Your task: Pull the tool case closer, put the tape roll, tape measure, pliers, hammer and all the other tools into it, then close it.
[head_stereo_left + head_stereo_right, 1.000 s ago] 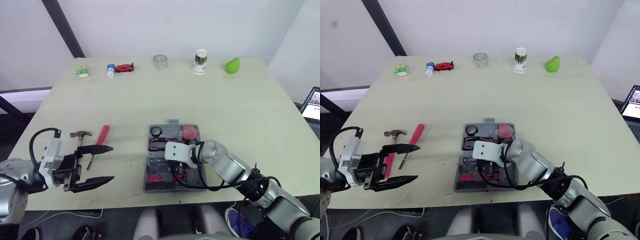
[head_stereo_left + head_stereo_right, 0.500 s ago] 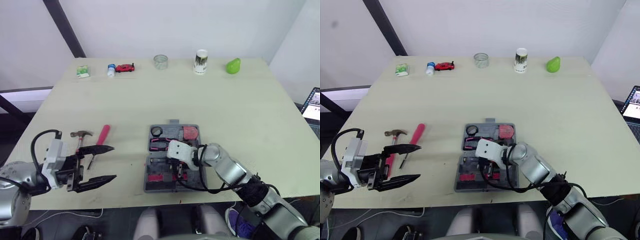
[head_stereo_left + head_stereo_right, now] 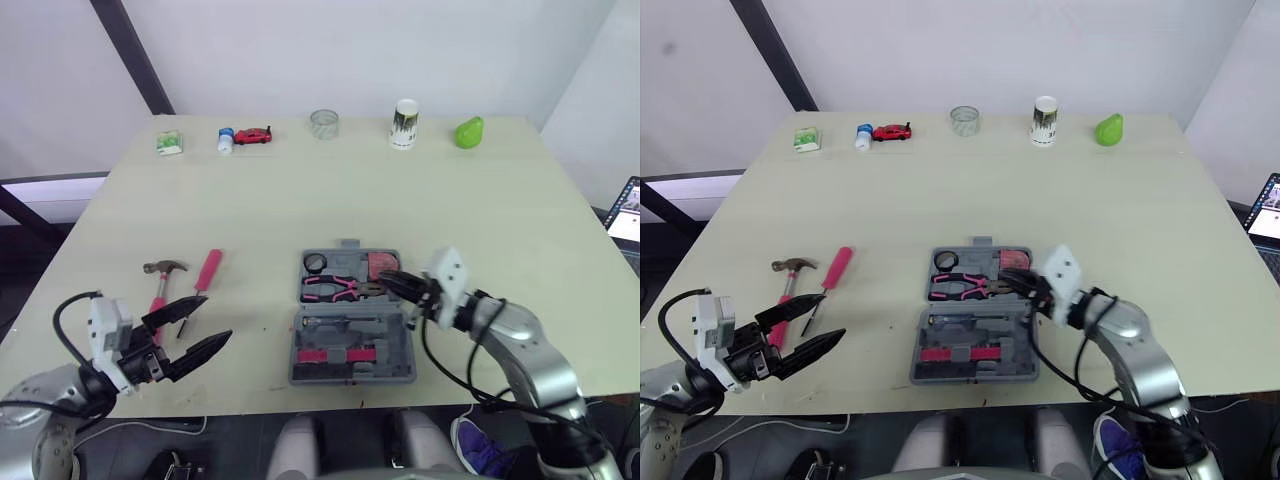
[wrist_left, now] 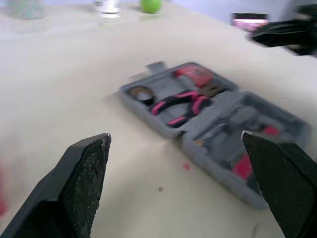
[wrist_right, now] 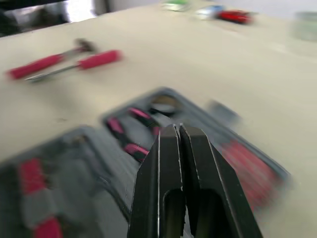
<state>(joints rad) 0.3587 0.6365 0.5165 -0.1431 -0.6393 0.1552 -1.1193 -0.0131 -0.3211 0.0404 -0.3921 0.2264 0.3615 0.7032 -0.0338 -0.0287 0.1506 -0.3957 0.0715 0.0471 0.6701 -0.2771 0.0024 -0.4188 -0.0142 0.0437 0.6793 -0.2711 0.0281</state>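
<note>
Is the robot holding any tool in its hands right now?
No, nothing is held. The left gripper is open and empty; the right gripper is shut on nothing, above the tool case.

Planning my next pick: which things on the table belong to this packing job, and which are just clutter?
Job: tool case, hammer, screwdriver; already in the case, pliers, tape measure, tape roll.
Clutter: packet, small bottle, toy car, glass, white cup, green fruit.
</note>
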